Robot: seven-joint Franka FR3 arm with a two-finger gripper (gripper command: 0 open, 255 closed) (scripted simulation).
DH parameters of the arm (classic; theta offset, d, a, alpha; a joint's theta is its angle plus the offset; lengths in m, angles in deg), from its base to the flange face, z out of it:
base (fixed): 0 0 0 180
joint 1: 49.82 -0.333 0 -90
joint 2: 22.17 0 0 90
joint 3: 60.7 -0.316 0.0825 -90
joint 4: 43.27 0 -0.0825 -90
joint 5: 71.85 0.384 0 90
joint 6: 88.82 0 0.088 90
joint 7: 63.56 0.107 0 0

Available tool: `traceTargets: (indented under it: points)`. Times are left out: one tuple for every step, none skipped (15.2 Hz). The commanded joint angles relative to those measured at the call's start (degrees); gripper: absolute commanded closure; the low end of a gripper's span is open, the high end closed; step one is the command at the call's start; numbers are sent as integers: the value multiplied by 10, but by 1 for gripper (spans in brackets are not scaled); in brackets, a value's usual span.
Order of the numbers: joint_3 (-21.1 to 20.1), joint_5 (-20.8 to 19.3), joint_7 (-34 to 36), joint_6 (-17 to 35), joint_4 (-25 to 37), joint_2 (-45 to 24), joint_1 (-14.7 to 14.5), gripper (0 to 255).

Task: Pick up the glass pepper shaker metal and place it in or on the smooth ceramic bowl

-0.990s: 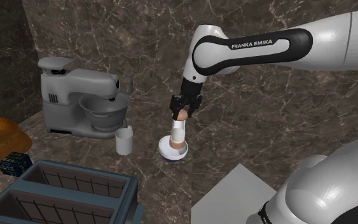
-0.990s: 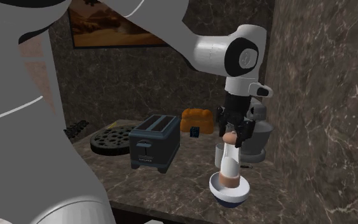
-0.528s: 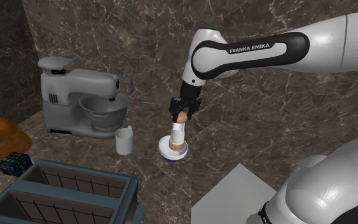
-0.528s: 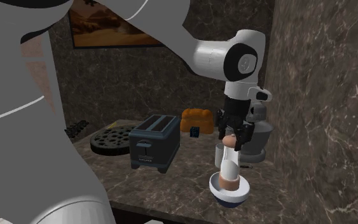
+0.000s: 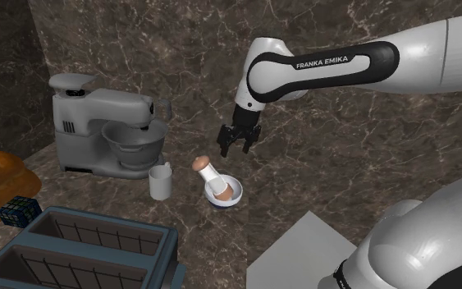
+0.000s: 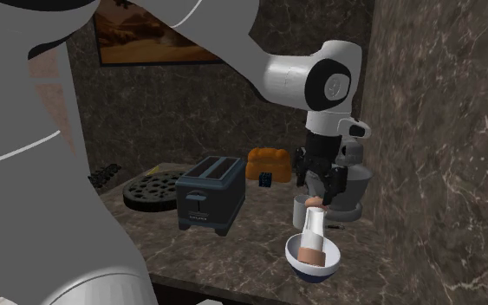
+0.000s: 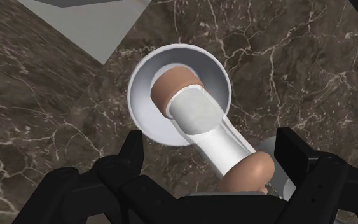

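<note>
Pepper shaker [image 5: 210,174] now leans in the white bowl [image 5: 234,200], top over its rim, since the gripper [image 5: 234,149] above the bowl let go and hangs wide, so the job looks done.

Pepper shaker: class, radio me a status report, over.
Gripper open above, holding nothing. Shaker tilted, one end in the white bowl, the other leaning out over its rim. Mug beside bowl, apart.

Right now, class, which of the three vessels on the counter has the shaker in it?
The white bowl under the gripper: the shaker leans in it. The grey mixer bowl and the handled cup stand apart from it.
</note>
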Motion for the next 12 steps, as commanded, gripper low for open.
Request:
traceTargets:
  points:
    - [2, -1, 0, -20, 15, 5, 1, 0]
    - [5, -3, 1, -39, 30, 9, 2, 0]
    - [7, -4, 1, -59, 46, 12, 3, 0]
    - [8, -5, 1, -74, 59, 14, 4, 0]
    - [8, -5, 1, -74, 59, 14, 4, 0]
    - [8, -5, 1, -74, 59, 15, 4, 0]
    - [8, -5, 1, -74, 59, 15, 4, 0]
    - [8, -5, 1, -74, 59, 15, 4, 0]
    - [8, -5, 1, -74, 59, 14, 4, 0]
    - [8, -5, 1, -74, 59, 14, 4, 0]
    - [8, -5, 1, -74, 59, 14, 4, 0]
    - [8, -5, 1, -74, 59, 14, 4, 0]
